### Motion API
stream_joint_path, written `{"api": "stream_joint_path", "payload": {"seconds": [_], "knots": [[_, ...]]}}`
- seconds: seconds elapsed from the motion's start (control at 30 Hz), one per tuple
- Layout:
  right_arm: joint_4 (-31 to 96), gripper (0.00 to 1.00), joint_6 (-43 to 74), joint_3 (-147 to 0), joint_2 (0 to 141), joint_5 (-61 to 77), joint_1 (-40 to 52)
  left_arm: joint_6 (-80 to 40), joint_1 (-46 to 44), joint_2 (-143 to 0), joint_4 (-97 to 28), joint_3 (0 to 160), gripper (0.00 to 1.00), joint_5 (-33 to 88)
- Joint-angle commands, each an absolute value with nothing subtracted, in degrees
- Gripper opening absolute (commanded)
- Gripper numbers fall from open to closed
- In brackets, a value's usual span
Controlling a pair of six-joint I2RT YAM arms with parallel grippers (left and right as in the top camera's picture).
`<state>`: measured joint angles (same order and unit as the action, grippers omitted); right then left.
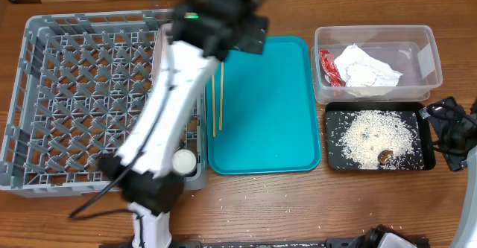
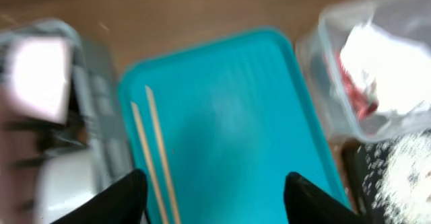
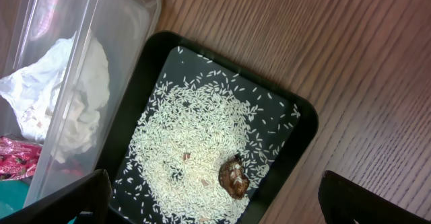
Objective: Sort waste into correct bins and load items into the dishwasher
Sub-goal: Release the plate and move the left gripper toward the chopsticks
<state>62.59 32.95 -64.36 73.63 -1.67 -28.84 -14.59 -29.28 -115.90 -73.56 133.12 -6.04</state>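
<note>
The left gripper (image 2: 214, 187), jaws spread wide and empty, hovers over the teal tray (image 2: 236, 116) with the 2 chopsticks (image 2: 161, 150) lying flat near one finger — closing off-centre could catch only 1.

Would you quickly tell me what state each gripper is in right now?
Left gripper: open, holding nothing, over the teal tray.
Right gripper: open, holding nothing, over the black tray.

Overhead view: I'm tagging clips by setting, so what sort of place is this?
Probably a tabletop dish-clearing test setup rather than a real kitchen: a grey dish rack, a teal tray with chopsticks, and a clear tub of rubbish beside a black tray of rice.
</note>
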Motion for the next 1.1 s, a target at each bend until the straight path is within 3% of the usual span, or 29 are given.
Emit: {"api": "stream_joint_path", "payload": {"seconds": [0.0, 0.23, 0.7, 1.07], "knots": [[62.24, 1.00, 32.56, -64.95, 73.49, -1.63, -29.06, -23.99, -30.94, -124.66, -76.09, 133.16, 0.62, -8.32], [62.26, 1.00, 32.56, -64.95, 73.49, -1.63, -29.06, -33.76, -30.44, -135.02, -78.56, 133.16, 0.60, -8.27], [62.24, 1.00, 32.56, -64.95, 73.49, -1.63, -29.06, -31.97, -23.29, -142.28, -79.94, 133.10, 0.61, -9.17], [62.26, 1.00, 32.56, -64.95, 73.49, -1.63, -29.06, -29.02, -22.98, -143.11, -76.42, 132.00, 0.62, -9.17]]}}
